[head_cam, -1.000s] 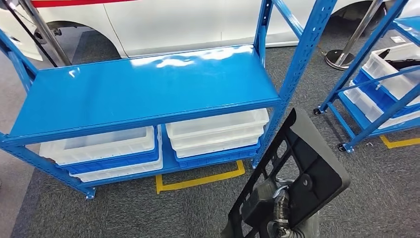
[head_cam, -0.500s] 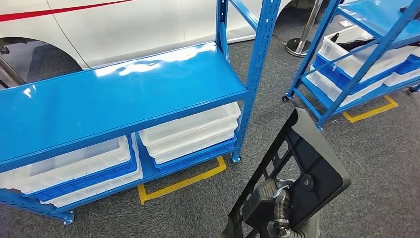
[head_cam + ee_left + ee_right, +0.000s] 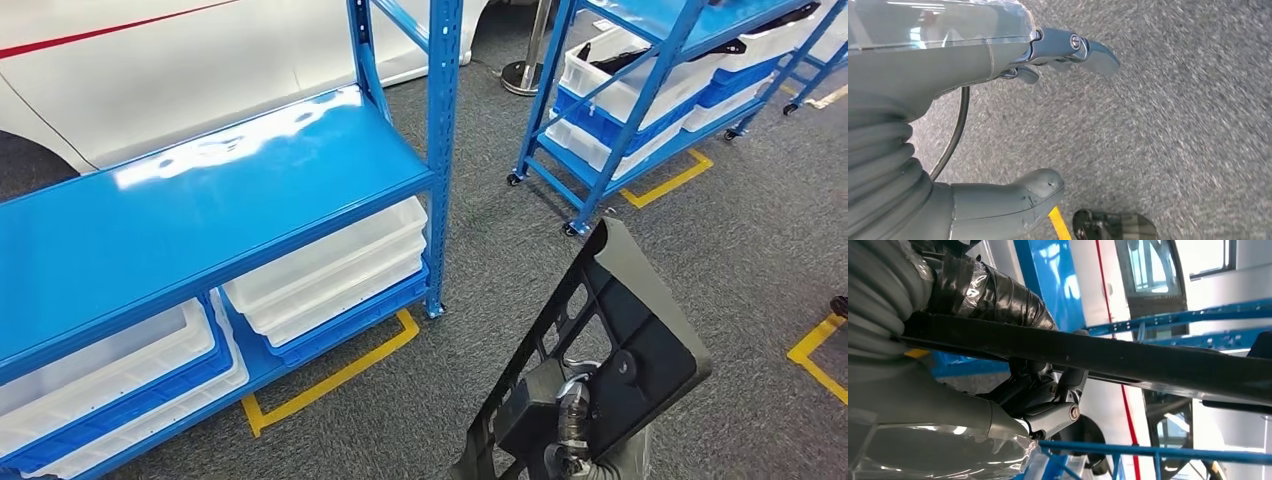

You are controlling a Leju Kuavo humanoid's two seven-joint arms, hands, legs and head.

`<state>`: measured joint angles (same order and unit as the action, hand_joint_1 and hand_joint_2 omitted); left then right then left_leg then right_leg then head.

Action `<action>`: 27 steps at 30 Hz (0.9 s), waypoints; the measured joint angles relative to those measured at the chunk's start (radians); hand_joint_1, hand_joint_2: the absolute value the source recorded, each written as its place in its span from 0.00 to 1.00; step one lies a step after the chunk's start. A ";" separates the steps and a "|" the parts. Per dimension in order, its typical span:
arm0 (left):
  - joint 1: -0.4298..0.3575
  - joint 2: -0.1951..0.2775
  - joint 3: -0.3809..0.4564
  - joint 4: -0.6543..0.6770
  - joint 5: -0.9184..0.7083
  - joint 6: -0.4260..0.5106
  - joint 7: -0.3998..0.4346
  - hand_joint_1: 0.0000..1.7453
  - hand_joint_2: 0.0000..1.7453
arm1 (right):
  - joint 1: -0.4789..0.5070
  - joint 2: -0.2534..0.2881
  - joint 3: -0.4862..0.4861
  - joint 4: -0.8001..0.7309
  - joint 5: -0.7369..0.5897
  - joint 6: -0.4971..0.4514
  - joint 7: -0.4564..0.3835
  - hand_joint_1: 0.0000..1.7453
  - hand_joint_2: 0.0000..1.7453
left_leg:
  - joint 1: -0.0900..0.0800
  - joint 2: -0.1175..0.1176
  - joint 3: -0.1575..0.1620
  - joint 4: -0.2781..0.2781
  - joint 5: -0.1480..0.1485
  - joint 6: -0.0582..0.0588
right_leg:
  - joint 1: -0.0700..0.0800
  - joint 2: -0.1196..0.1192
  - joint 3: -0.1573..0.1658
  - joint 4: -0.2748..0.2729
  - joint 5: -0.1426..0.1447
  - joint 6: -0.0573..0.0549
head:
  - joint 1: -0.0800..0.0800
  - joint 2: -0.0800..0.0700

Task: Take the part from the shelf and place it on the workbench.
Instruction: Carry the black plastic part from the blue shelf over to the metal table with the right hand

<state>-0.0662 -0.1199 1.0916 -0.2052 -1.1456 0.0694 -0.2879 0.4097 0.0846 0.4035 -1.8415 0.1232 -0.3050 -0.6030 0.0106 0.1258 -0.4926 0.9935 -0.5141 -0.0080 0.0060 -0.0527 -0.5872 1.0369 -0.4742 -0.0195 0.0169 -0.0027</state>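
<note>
A flat black plastic part (image 3: 625,330) with cut-out slots is held up at the lower right of the head view, tilted on edge. My right hand (image 3: 560,415) grips it from below. In the right wrist view the part (image 3: 1128,360) runs as a dark bar across the picture with the fingers (image 3: 1048,395) wrapped around its edge. My left hand (image 3: 1048,115) hangs over grey carpet, its fingers (image 3: 1088,47) and thumb apart with nothing between them. A blue shelf (image 3: 200,210) with a bare top board stands at the left.
White bins in blue trays (image 3: 330,265) sit on the lower level of the near shelf. A second blue rack on wheels (image 3: 640,100) holds white bins at the upper right. Yellow floor tape (image 3: 330,380) marks the carpet. A white car body (image 3: 150,80) stands behind.
The whole view has swung to the right: the near shelf has slid left and the second rack has come further into the picture. The part stays in my right hand.
</note>
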 joint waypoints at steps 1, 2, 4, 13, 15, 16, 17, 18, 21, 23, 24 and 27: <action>-0.002 0.000 0.000 0.000 -0.001 0.000 0.000 0.00 1.00 | 0.002 0.001 -0.002 0.000 -0.001 0.001 -0.001 1.00 1.00 | 0.002 -0.005 0.000 0.004 -0.006 -0.005 | -0.002 0.011 0.000 -0.005 0.003 -0.006 | 0.000 0.000; -0.003 0.000 0.001 0.000 -0.002 0.000 0.000 0.00 1.00 | 0.002 0.003 -0.004 0.000 -0.002 0.003 -0.002 1.00 1.00 | 0.003 -0.025 -0.006 0.022 -0.022 -0.009 | -0.005 0.022 0.000 -0.010 0.008 -0.013 | 0.000 0.000; 0.000 0.001 0.003 0.000 -0.003 0.002 0.000 0.00 1.00 | 0.002 0.009 -0.009 -0.001 -0.005 0.011 -0.006 1.00 1.00 | 0.008 -0.085 -0.047 0.120 -0.084 -0.015 | -0.010 0.044 0.000 -0.017 0.014 -0.024 | -0.001 0.000; 0.008 0.009 0.008 0.000 -0.011 0.003 -0.002 0.00 1.00 | 0.010 0.020 -0.040 0.000 -0.018 0.028 -0.014 1.00 1.00 | 0.010 -0.199 -0.022 0.027 -0.003 -0.006 | -0.010 0.164 -0.018 0.011 0.014 -0.013 | -0.001 0.000; 0.007 0.011 0.008 0.000 -0.012 0.003 -0.003 0.00 1.00 | 0.018 0.021 -0.048 -0.001 -0.020 0.033 -0.017 1.00 1.00 | 0.006 -0.194 -0.018 0.016 -0.005 0.003 | -0.014 0.188 -0.027 0.009 0.022 0.002 | -0.001 0.000; 0.006 0.011 0.008 0.000 -0.014 0.003 -0.003 0.00 1.00 | 0.023 0.022 -0.052 -0.002 -0.021 0.035 -0.018 1.00 1.00 | 0.007 -0.181 -0.016 0.011 -0.001 0.009 | -0.015 0.191 -0.029 0.009 0.024 0.008 | -0.001 0.000; 0.005 0.011 0.008 0.000 -0.015 0.003 -0.003 0.00 1.00 | 0.028 0.022 -0.054 -0.003 -0.021 0.035 -0.019 1.00 1.00 | 0.008 -0.168 -0.013 0.005 0.004 0.016 | -0.014 0.176 -0.035 0.018 0.018 0.013 | 0.000 0.000; 0.005 0.011 0.008 0.000 -0.017 0.003 -0.004 0.00 1.00 | 0.030 0.022 -0.057 -0.005 -0.021 0.036 -0.019 1.00 1.00 | 0.010 -0.154 -0.011 -0.001 0.009 0.023 | -0.012 0.150 -0.048 0.044 0.000 0.017 | 0.000 0.000; 0.009 0.011 0.008 0.000 -0.020 0.003 -0.005 0.00 1.00 | 0.031 0.022 -0.060 -0.008 -0.021 0.037 -0.020 1.00 1.00 | 0.007 -0.107 -0.010 -0.006 0.011 0.033 | -0.014 0.073 -0.126 0.212 -0.089 0.025 | 0.001 0.000; 0.010 0.012 0.009 0.000 -0.021 0.004 -0.005 0.00 1.00 | 0.034 0.022 -0.063 -0.008 -0.021 0.037 -0.020 1.00 1.00 | 0.005 -0.076 -0.010 -0.006 0.009 0.032 | -0.021 0.060 -0.152 0.275 -0.101 0.031 | 0.001 0.000; 0.009 0.012 0.009 0.000 -0.021 0.004 -0.005 0.00 1.00 | 0.035 0.022 -0.064 -0.008 -0.021 0.037 -0.020 1.00 1.00 | 0.005 -0.063 -0.008 -0.005 0.007 0.030 | -0.023 0.055 -0.138 0.253 -0.082 0.032 | 0.001 0.000; 0.007 0.012 0.009 0.000 -0.021 0.003 -0.005 0.00 1.00 | 0.036 0.022 -0.065 -0.008 -0.025 0.040 -0.021 1.00 1.00 | 0.003 -0.030 0.002 -0.004 -0.003 0.020 | -0.020 0.001 -0.029 0.062 -0.011 0.025 | 0.001 0.000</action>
<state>-0.0591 -0.1082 1.1010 -0.2056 -1.1666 0.0729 -0.2930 0.4458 0.1068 0.3386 -1.8497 0.0984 -0.2653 -0.6235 0.0138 0.0961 -0.4906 0.9890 -0.5173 0.0115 -0.0140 -0.0513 -0.6167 1.0991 -0.4851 0.0055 0.0182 -0.0027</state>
